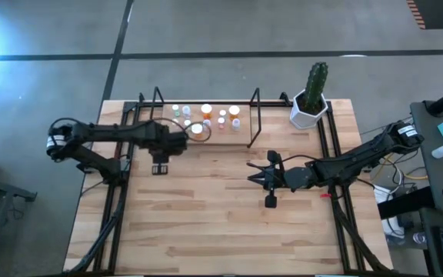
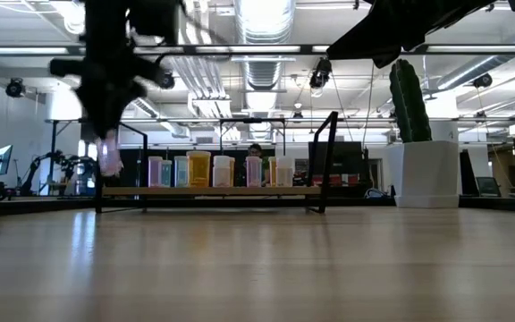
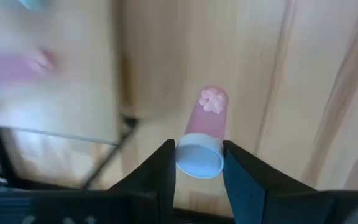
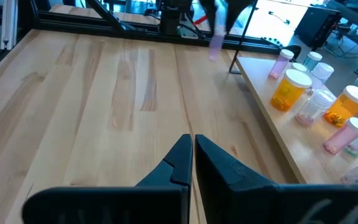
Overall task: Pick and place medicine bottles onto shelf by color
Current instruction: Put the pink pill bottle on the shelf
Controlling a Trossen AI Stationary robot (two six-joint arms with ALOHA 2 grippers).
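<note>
Item in hand: one small pink translucent plastic pill bottle with a white cap (image 3: 205,140), sitting between my left fingers (image 3: 197,171), which pinch it on either side of the cap; a few pale tablets show at its far end. In the low view it hangs from my left fingers clear of the pale wooden desk (image 2: 257,268), off the near end of the low light-wood shelf with thin black wire uprights (image 2: 208,190). Handling, by my estimate: very light, stiff-walled, smooth and likely slippery, round so it can roll or twist in a two-point pinch; not fragile, though a hard squeeze may pop it out. Best hold, I judge, is where I have it, on the sides of the cap, which stops it sliding down. Stock already on the shelf: a row of small bottles, orange with white caps (image 4: 289,91), plus pinkish (image 4: 344,137) and clear ones, standing close together beyond my fingertips. Edges to mind: the black wire upright and rail just beside my fingers and the shelf board's lip. Open room: bare desk below and behind me; gaps between shelved bottles look narrow. My right fingers (image 4: 192,155) are closed together, empty, raised over open desk well apart from the shelf. White hexagonal pot with green cactus (image 1: 311,100) stands past the shelf's other end.
</note>
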